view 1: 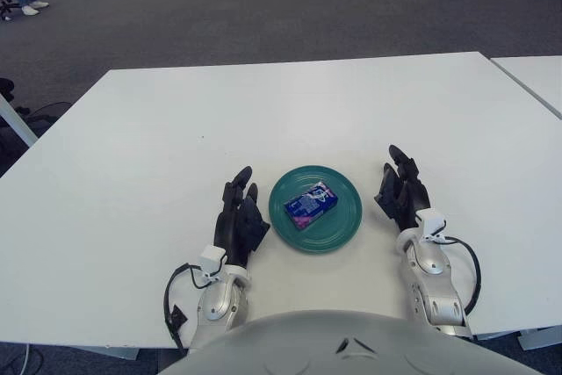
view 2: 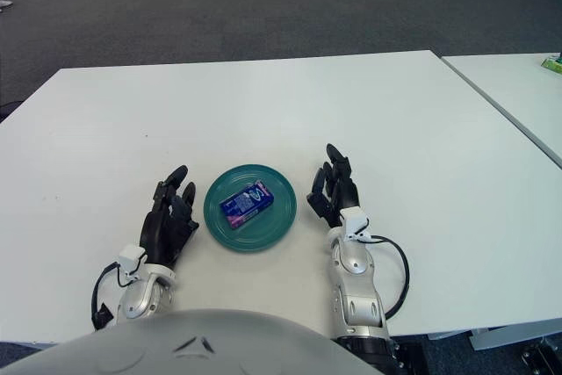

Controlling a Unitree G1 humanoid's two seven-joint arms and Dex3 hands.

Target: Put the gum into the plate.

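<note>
A blue pack of gum (view 1: 310, 205) lies flat inside the green plate (view 1: 343, 226) on the white table, near its front edge. My right hand (view 1: 400, 188) is just right of the plate, fingers spread and holding nothing. On the plate's left side is my left hand (view 1: 239, 211), fingers relaxed and holding nothing. Neither hand touches the plate or the gum.
The white table (view 1: 263, 120) stretches far and wide beyond the plate. A second white table (view 1: 536, 72) adjoins at the right, with a small green object (view 2: 551, 63) on it. Grey carpet lies beyond.
</note>
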